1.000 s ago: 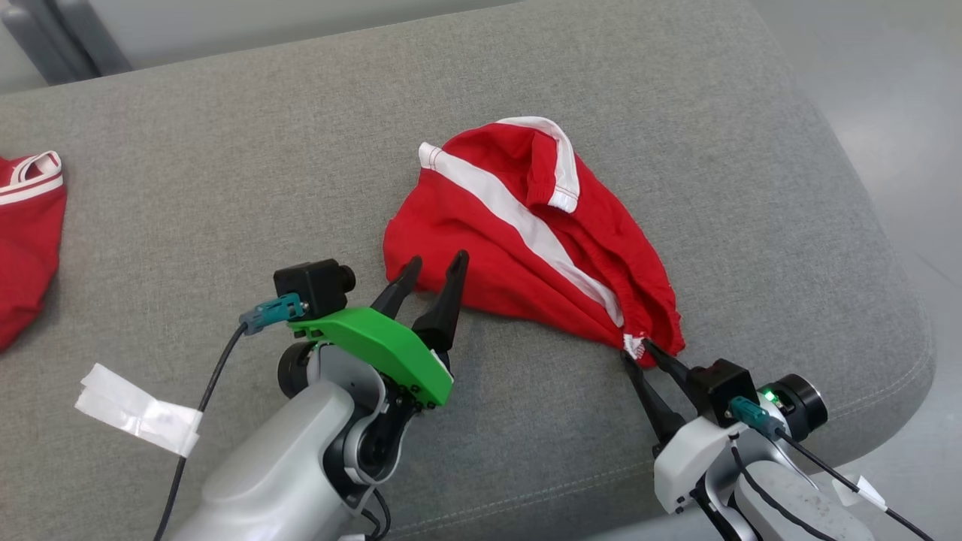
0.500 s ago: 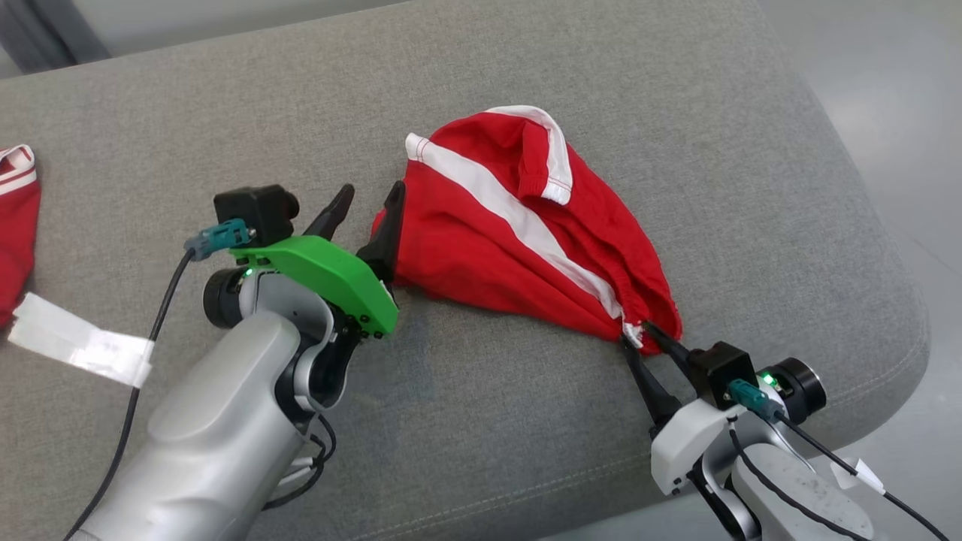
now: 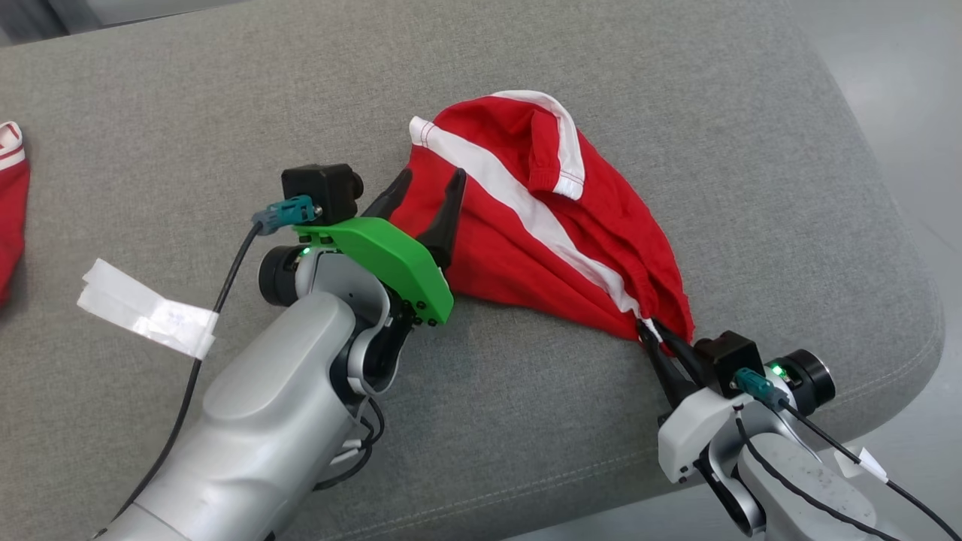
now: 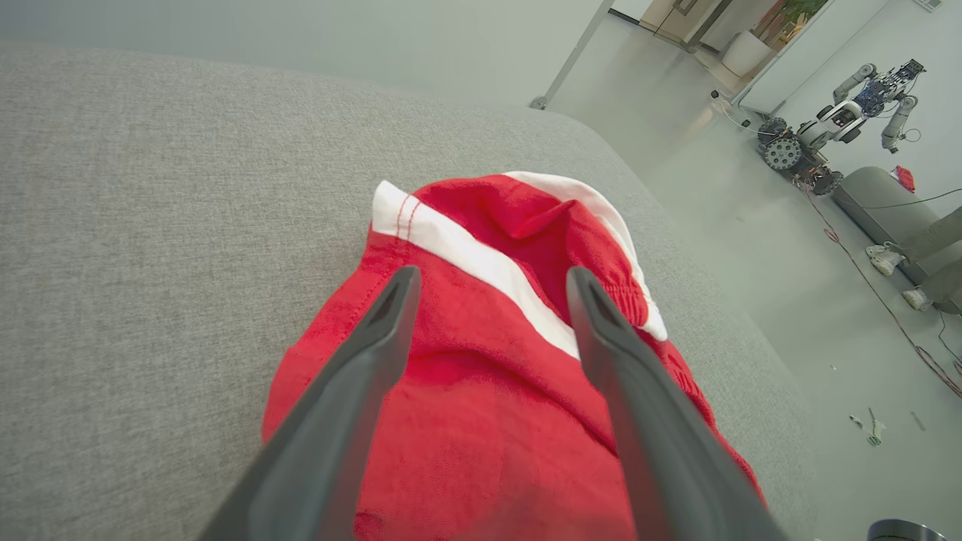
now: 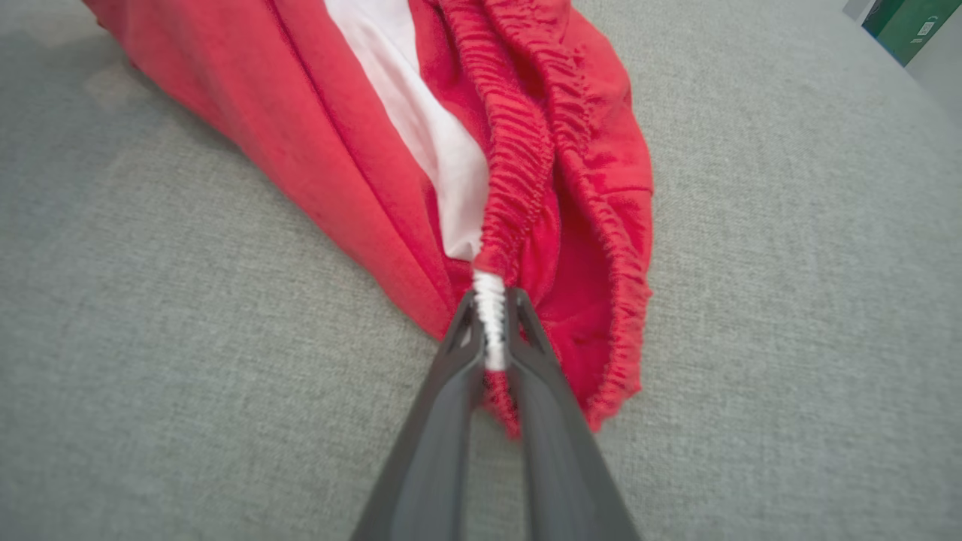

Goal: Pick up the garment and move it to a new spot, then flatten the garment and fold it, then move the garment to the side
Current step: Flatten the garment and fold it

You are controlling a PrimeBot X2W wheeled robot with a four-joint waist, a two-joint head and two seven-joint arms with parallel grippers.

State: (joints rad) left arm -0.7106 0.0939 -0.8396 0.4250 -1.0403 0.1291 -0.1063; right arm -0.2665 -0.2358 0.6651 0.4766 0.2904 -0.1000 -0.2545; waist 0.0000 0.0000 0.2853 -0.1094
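The garment (image 3: pixel 541 225) is a pair of red shorts with a white side stripe, bunched on the grey cushion (image 3: pixel 225 113). My right gripper (image 3: pixel 650 332) is shut on the gathered waistband at the garment's near right corner; in the right wrist view (image 5: pixel 492 315) the white elastic (image 5: pixel 490 300) sits pinched between the fingertips. My left gripper (image 3: pixel 428 188) is open, its fingers spread over the garment's left edge. The left wrist view shows both fingers (image 4: pixel 376 338) standing over the red cloth (image 4: pixel 481 376) with nothing clamped.
Another red and white garment (image 3: pixel 11 195) lies at the cushion's far left edge. A strip of white tape (image 3: pixel 146 319) is wrapped on the left arm's cable. The cushion's rounded right edge (image 3: pixel 917 300) drops to the floor (image 3: pixel 902 75). A person's feet (image 4: pixel 894 263) and another robot (image 4: pixel 834 120) are far off.
The right gripper has closed onto the waistband corner. The left gripper, still open, swung left and forward and then moved right over the garment's left edge. The head camera also shifted.
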